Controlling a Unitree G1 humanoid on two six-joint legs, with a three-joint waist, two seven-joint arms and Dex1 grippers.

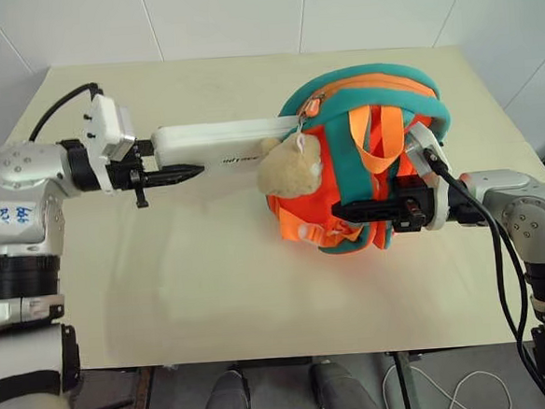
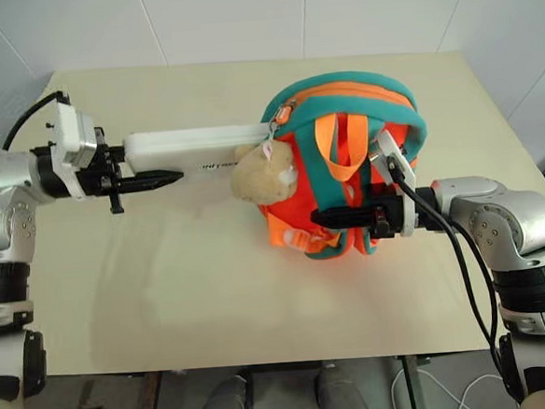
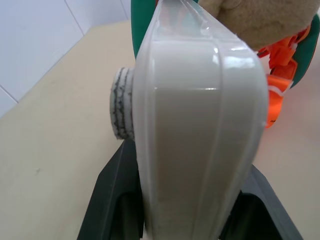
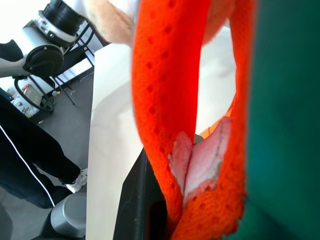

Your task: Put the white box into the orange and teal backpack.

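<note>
1. Gripping the white box at its outer end, the left gripper has its two black fingers clamped on either side of the case; in the left wrist view the box's rounded end rises between the fingers.
2. The box is held level above the table, pointing at the orange and teal backpack. Its far end meets the backpack's teal-edged opening beside the plush toy.
3. The right gripper is closed on the red-orange mesh fabric of the backpack, which stands upright on the table.
4. How far the box has entered the backpack cannot be told: the plush toy and the teal rim cover that end.
5. The small dark lettering on the box is too small to read.
6. The right gripper's fingertips are visible in both eye views.
</note>
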